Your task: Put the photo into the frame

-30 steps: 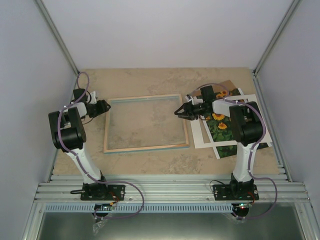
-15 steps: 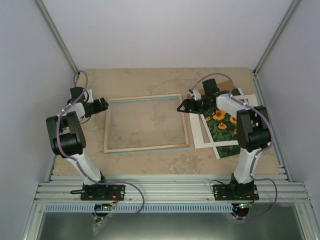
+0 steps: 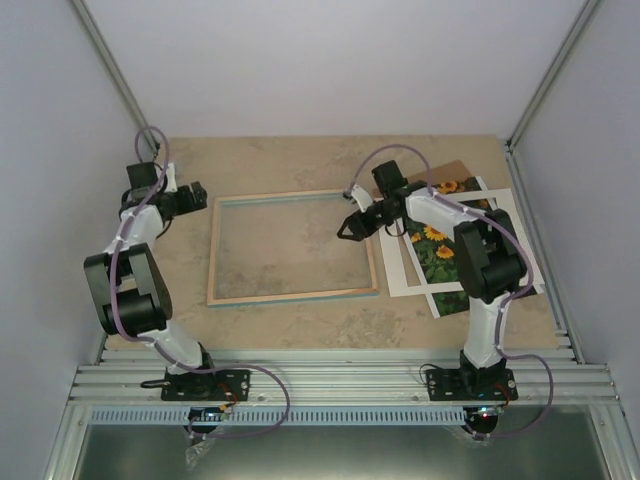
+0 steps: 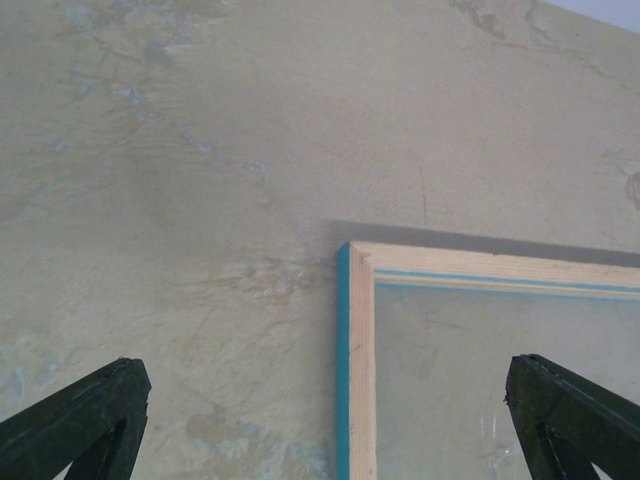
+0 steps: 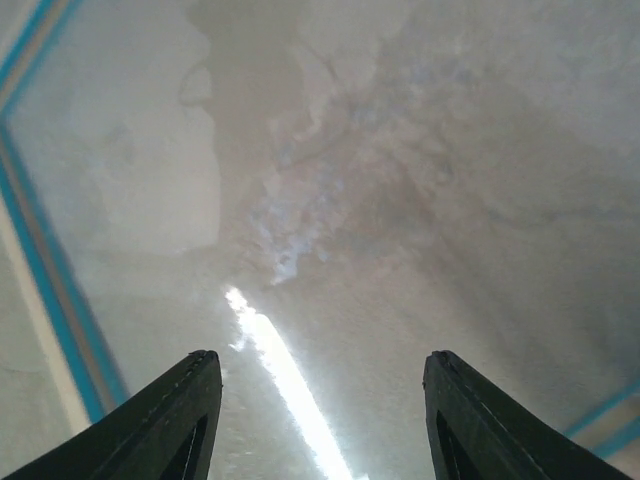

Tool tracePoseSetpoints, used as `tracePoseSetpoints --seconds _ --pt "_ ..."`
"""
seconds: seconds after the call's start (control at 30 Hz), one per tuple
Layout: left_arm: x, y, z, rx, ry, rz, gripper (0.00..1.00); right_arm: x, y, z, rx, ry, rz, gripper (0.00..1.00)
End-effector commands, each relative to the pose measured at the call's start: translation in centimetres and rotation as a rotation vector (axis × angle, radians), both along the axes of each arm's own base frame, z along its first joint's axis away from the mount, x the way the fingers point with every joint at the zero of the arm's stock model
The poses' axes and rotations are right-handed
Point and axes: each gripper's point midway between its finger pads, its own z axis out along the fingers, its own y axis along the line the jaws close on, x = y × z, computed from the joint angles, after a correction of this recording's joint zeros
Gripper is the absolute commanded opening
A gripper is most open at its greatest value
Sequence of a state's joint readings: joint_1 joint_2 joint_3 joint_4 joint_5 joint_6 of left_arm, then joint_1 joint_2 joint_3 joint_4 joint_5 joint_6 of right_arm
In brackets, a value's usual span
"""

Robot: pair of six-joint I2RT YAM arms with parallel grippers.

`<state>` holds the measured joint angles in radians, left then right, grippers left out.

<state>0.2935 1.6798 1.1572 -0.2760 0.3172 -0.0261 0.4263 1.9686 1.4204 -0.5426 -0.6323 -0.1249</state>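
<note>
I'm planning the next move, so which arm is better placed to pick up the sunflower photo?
Right. The photo lies right of the frame, next to the right gripper; the left gripper sits beyond the frame's left edge.

Beige marbled tabletop (image 3: 300,160) noted across the enclosure floor. White cardboard mat (image 3: 400,275) lying flat at 3 o'clock, brown backing panel (image 3: 456,167) corner protruding at 2 o'clock. Ribbed aluminium rail (image 3: 340,385) at 6 o'clock.
</note>
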Motion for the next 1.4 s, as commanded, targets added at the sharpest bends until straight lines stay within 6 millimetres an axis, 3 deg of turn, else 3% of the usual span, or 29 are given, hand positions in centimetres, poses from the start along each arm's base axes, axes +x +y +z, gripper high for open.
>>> tracePoseSetpoints --seconds 0.0,0.1,0.17,0.33,0.43,0.5,0.6,0.73,1.0,1.23,1.37 --pt "-1.4 0.4 -0.1 0.035 0.006 0.022 0.99 -0.5 -1.6 -5.8 -0.152 0.057 -0.019 0.57" --pt "-1.7 0.6 -0.3 0.044 0.007 0.035 0.99 -1.0 -1.5 -7.9 -0.175 0.101 -0.028 0.58" --pt "-1.9 0.6 -0.4 0.05 0.012 0.038 0.99 -1.3 -1.2 -8.2 -0.163 0.129 -0.027 0.59" --pt "-2.3 0.9 -0.2 0.077 0.014 0.046 0.99 -1.2 0.2 -3.7 -0.069 0.07 0.045 0.62" --pt "-2.5 0.8 0.0 0.101 0.006 0.015 0.99 -1.6 -0.2 -1.2 -0.077 -0.009 0.118 0.62" --pt "-2.6 0.5 0.4 0.106 -0.005 -0.005 1.0 -2.6 -1.2 -0.8 -0.121 -0.05 0.186 0.61" --pt "-2.7 0.1 1.3 0.116 -0.036 -0.035 0.99 -4.5 -3.0 -1.2 -0.195 -0.092 0.282 0.55" --pt "-3.1 -0.5 2.3 0.137 -0.073 -0.079 0.99 -6.5 -3.9 -2.0 -0.279 -0.158 0.385 0.46" --pt "-4.1 -1.0 2.8 0.15 -0.089 -0.097 0.99 -6.1 -5.2 -6.7 -0.489 -0.265 0.488 0.26" --pt "-4.5 -1.0 3.2 0.161 -0.119 -0.088 0.99 -7.9 -5.9 -9.8 -0.578 -0.225 0.533 0.21" --pt "-4.9 -1.2 3.2 0.163 -0.137 -0.09 0.99 -8.8 -5.6 -9.5 -0.548 -0.181 0.541 0.21"
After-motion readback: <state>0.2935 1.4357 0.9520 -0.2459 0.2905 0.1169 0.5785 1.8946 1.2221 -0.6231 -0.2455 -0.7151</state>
